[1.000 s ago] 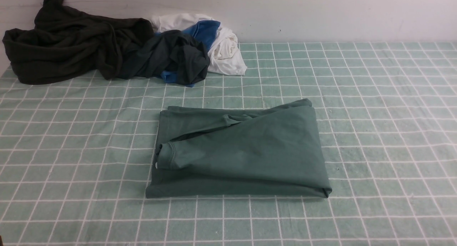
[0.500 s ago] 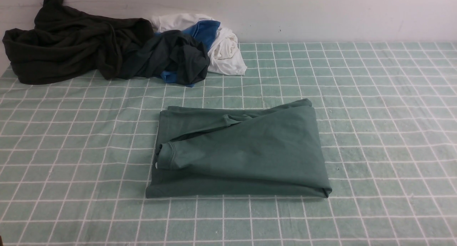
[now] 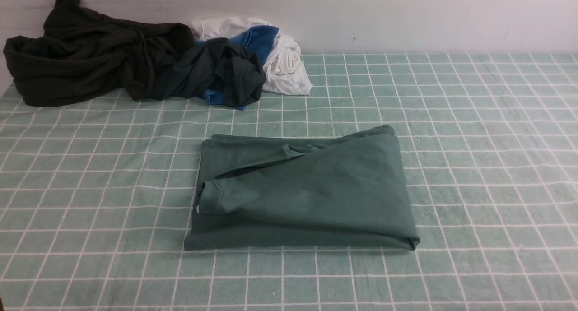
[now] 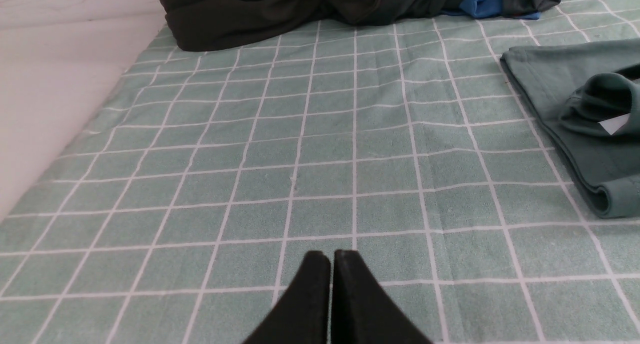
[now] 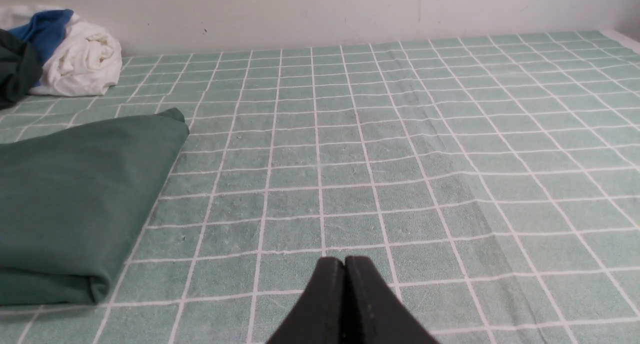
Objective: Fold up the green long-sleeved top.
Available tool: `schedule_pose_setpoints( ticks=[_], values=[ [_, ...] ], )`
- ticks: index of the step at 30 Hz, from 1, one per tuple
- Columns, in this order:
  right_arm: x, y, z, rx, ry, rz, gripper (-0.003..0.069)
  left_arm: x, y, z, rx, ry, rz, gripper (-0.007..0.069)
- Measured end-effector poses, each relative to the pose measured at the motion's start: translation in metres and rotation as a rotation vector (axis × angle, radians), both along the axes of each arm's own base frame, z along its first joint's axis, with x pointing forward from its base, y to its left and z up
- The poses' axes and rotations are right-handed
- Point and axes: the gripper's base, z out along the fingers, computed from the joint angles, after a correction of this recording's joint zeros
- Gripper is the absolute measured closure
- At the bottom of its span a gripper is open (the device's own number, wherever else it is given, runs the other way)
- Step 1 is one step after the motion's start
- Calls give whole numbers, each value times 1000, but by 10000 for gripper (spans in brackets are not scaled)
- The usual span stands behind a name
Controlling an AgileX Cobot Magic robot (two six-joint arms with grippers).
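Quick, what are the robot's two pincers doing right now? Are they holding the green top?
Left pincer: closed, holding nothing, away from the green top.
Right pincer: closed, holding nothing, also away from the top.

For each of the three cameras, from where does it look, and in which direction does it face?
Front view: between the arms, facing forward to the wall; shows the folded green long-sleeved top and the heap of clothes; no part of the robot.
Left wrist view: low over the checked cloth, beside the top's collar side; shut left gripper shows.
Right wrist view: low, beside the top's other side; shut right gripper shows.
Shared: all three views show the top.
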Motion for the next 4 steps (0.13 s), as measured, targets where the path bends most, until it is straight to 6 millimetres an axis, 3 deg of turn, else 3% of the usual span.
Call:
schedule_pose_setpoints(
  ticks=[4],
  values=[
    [0,0,0,0,0,0,673,0,0,0,0,0,0,628]
  ],
)
